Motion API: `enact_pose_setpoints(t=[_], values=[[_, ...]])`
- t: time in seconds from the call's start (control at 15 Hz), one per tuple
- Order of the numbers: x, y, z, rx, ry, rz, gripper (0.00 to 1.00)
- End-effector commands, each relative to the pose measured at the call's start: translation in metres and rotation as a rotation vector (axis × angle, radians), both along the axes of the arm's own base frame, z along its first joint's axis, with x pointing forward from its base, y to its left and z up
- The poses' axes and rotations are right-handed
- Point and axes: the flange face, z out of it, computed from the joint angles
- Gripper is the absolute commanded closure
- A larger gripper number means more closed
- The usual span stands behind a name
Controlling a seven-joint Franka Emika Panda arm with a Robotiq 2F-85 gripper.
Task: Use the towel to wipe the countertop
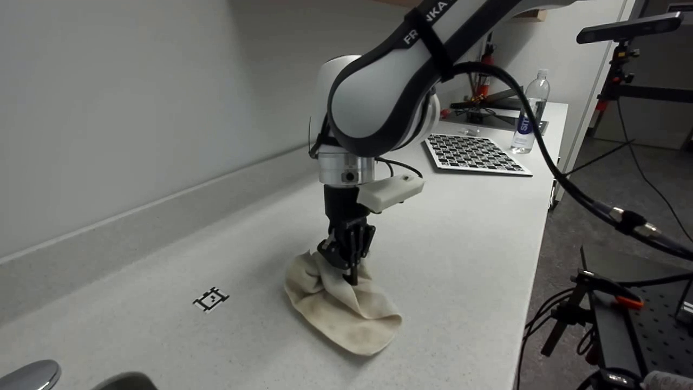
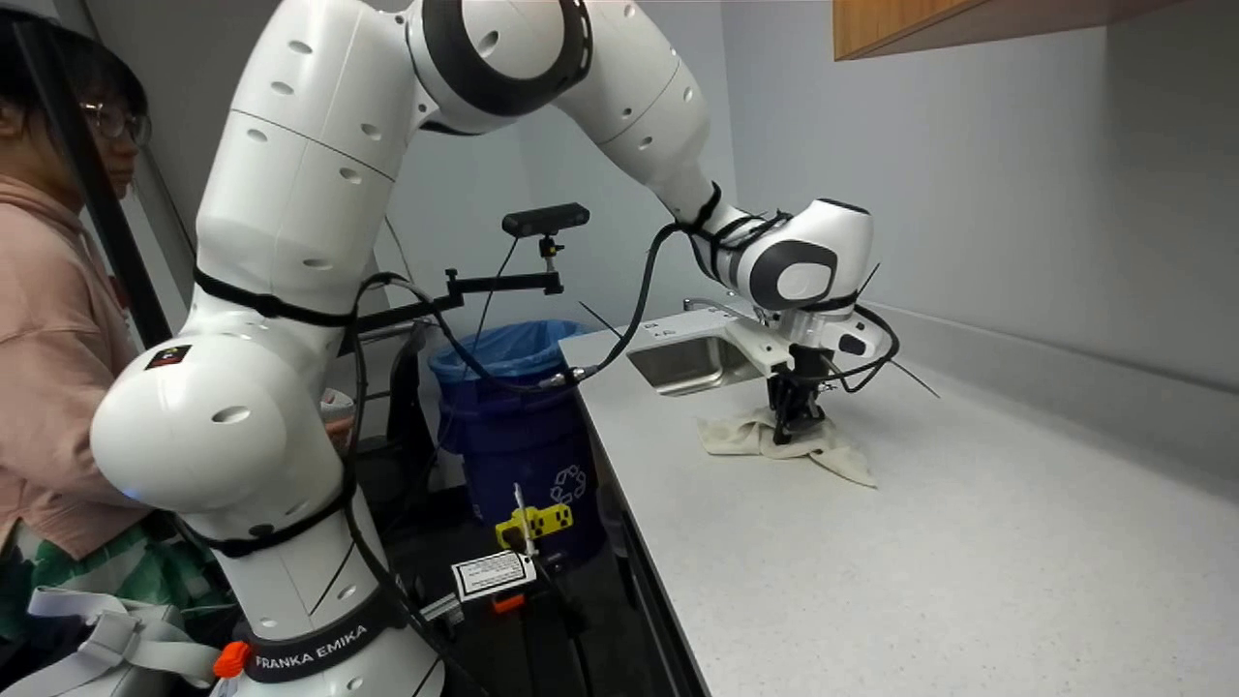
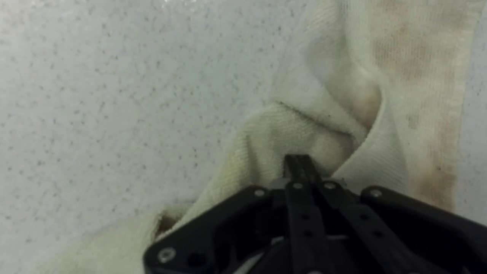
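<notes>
Crumpled, brown-stained cream cloth towel (image 1: 360, 330): is being found on the white speckled bench (image 2: 968, 581), between back edge and front edge, apart from both.
Black two-finger gripper (image 3: 298, 163): is being held tips-down on the towel, touching cloth.
Jaws: are standing narrow, tips together; whether a fold is being pinched cannot be told.
Towel from jaws: bulk is lying toward the end with the steel sink (image 2: 678, 373), one lobe toward back edge; long axis is running slantwise from back edge to front edge.
Wipe: a stroke away from the sink end is being judged safer, the bulk then trailing; the reverse would risk bunching.
White robot arm (image 2: 319, 145): "FRANKA EMIKA" is being read on its black base band (image 2: 315, 651).
Clear plastic bottle (image 1: 530, 116), near front edge: "sm" is being read, sideways.
Dark blue plastic bin (image 2: 513, 436): white recycling symbol is being shown.
White paper tag (image 2: 494, 573): print is proving too small.
</notes>
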Motion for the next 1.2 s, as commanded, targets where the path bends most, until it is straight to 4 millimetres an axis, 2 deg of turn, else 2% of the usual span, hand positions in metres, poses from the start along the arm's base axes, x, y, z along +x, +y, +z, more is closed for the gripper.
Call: enact_pose_setpoints(t=[0.0, 0.27, 0.53, 1.13], values=[[0.042, -0.006, -0.002, -0.046, -0.06, -0.019, 1.0], [0.082, -0.019, 0.003, -0.12, -0.136, -0.035, 1.0], [0.113, -0.022, 0.003, -0.163, -0.188, -0.065, 1.0], [0.145, -0.021, -0.003, -0.197, -0.257, -0.103, 1.0]])
